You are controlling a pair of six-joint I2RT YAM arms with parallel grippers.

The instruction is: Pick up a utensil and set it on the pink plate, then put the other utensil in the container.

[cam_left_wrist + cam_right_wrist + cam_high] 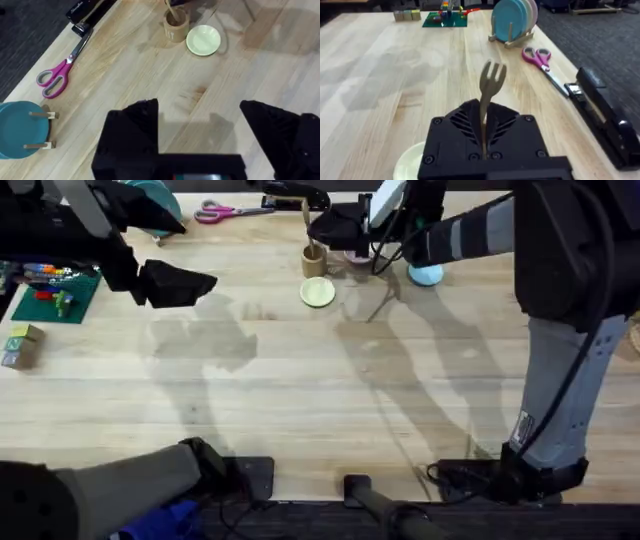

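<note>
Near edge of the table (300, 430): bare wood, arm bases only. Mid-left of the overhead frame, left gripper (180, 283) hangs over open table, empty; in its own wrist view the fingers (134, 131) stand spread wide with wood grain between them. Far side, upper centre: right gripper (335, 227) reaches across, fingers pressed together on the handle of the wooden fork (491, 82), tines upright and clear above the black fingers in the right wrist view. Fork handle (308, 222) shows thin just left of the gripper, directly above the brown container (314, 259); cannot tell if its end is inside the cup. Yellow-green plate (318, 292) sits just below the container, nearly touching. Pink plate (357, 256) lies just right of the container, mostly hidden under the right gripper; spoon not made out. Light blue plate (427, 275) farther right. Far edge: pink scissors (222, 212), black stapler (290, 200), teal plates in a rack (160, 200).
</note>
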